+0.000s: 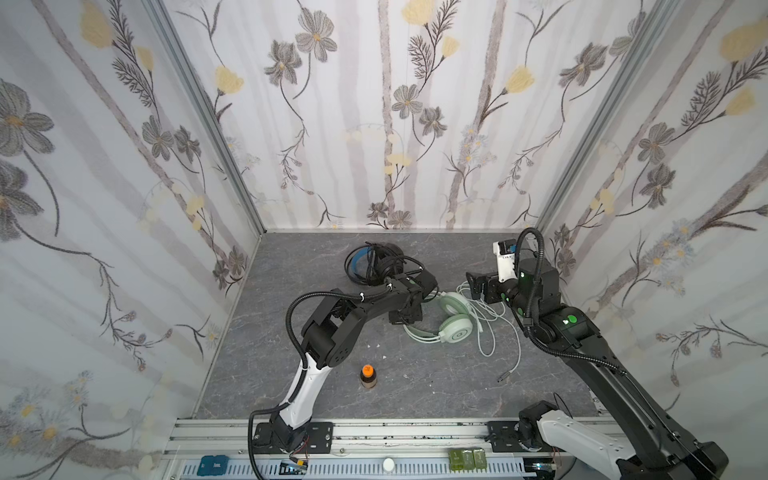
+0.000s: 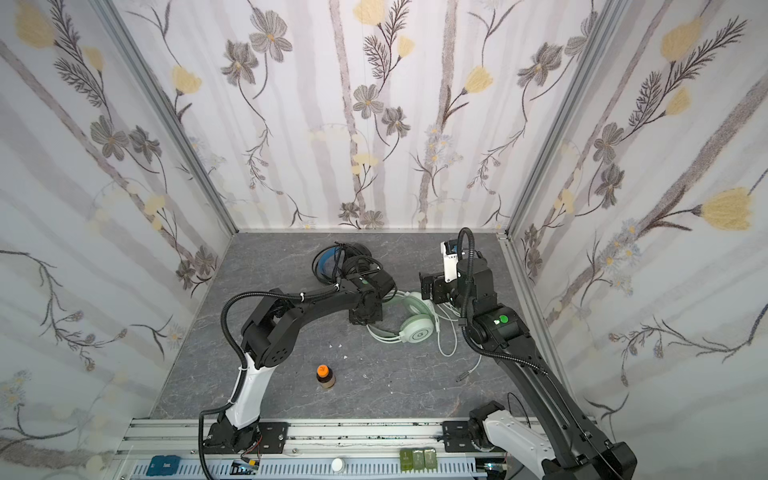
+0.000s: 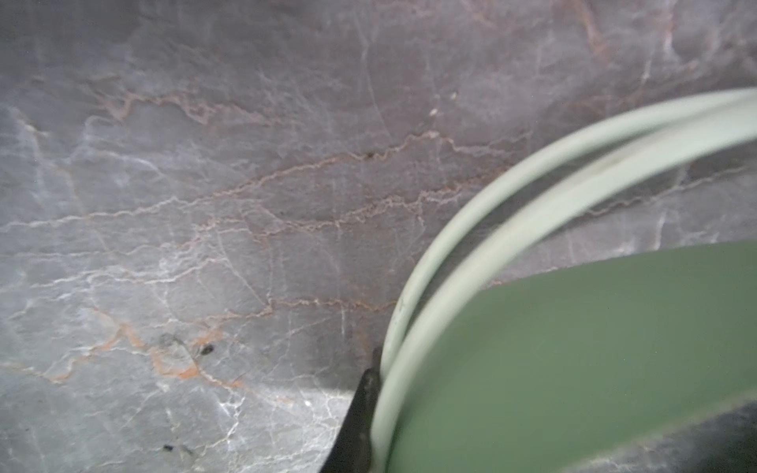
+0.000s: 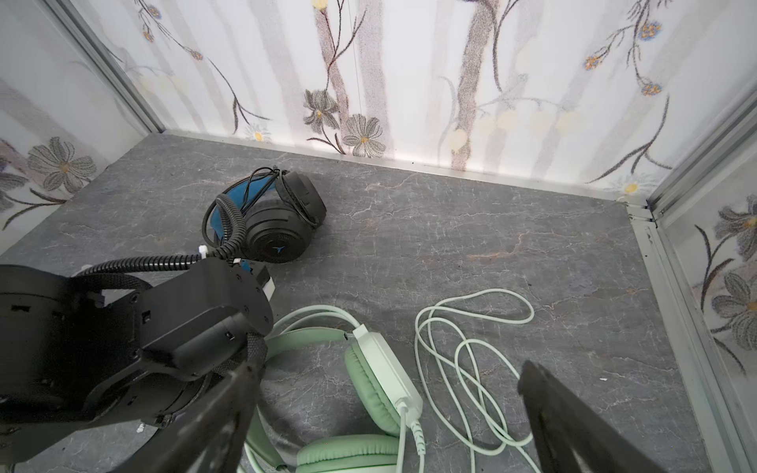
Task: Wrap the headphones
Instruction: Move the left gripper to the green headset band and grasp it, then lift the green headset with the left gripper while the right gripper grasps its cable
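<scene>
The mint green headphones [image 1: 455, 324] lie mid-table in both top views [image 2: 417, 328], their pale cable [image 1: 492, 328] looped loosely to the right. My left gripper [image 1: 409, 318] points down at the headband's left end and is shut on it. In the left wrist view one black finger [image 3: 362, 409] presses against the pale headband rails beside the green band [image 3: 573, 348]. My right gripper [image 4: 387, 370] hovers open above an ear cup [image 4: 383, 368] and the cable [image 4: 471, 356], holding nothing. The black headphones [image 1: 376, 262] with blue inner band and bundled cable rest behind the left arm [image 4: 278, 229].
A small orange-capped bottle [image 1: 368, 376] stands upright near the front, right of the left arm's base. The mint cable's plug [image 1: 503, 377] lies on the grey marble table [image 1: 436, 374]. Flowered walls enclose the table on three sides; a metal rail [image 1: 395, 432] runs along the front.
</scene>
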